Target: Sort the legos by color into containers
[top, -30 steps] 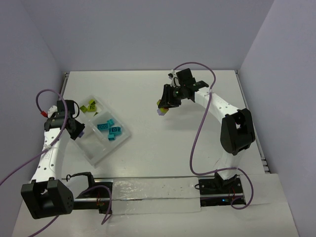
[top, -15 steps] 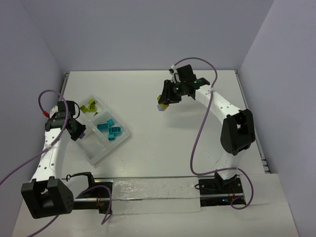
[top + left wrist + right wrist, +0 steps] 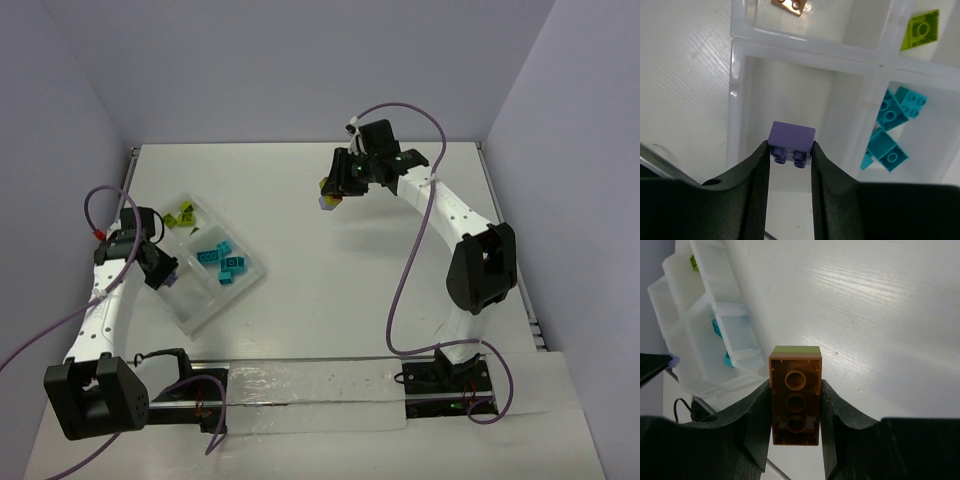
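Top external: the clear tray (image 3: 193,303) sat at 9 o'clock on the white surface (image 3: 330,290), set askew to its edges.
Left fingers (image 3: 756,170): partly closed and clamped on the sides of a purple brick (image 3: 792,136), two round nubs on its near face. They held it over the tray compartment at 9 o'clock of the teal one.
Right fingers (image 3: 759,412): drawn tight on an orange brick (image 3: 795,400) (a lime layer (image 3: 796,349) clipped to its far face), hollow underside toward the camera. It was off the surface near 12 o'clock, well apart from the tray.
Teal bricks (image 3: 892,130): heaped in one compartment, at 3 o'clock of the purple brick.
Lime brick (image 3: 923,30): in the compartment at 1 o'clock.
Orange piece (image 3: 790,5): at 12 o'clock, in the next compartment, cropped by the frame.
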